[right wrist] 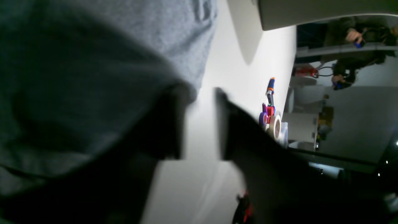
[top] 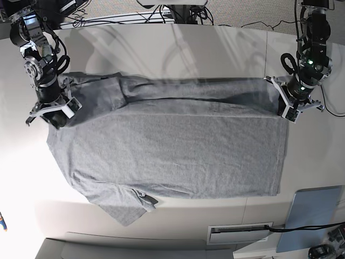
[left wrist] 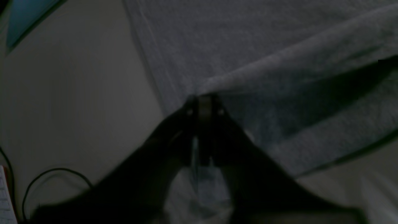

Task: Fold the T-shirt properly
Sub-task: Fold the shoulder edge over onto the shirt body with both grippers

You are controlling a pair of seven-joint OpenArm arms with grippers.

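on the desk: the t-shirt [top: 172, 151] lies spread flat across the white desk [top: 161, 46], plain grey side up, its far edge folded over toward the middle in a long band
t-shirt sleeve: one short sleeve sticks out at the near left corner in the base view
left fingers [left wrist: 205, 102]: raised at the shirt's right corner in the base view; too dark and blurred to tell whether they pinch the cloth or stand apart
right fingers [right wrist: 199, 121]: spread, bare desk showing in the gap between them; grey cloth bunched beside and over one finger, none between them
pale blue panel [top: 312, 216]: on the desk near the shirt's near right corner, not touching it
tape rolls [right wrist: 273, 124]: at the desk's edge in the right wrist view
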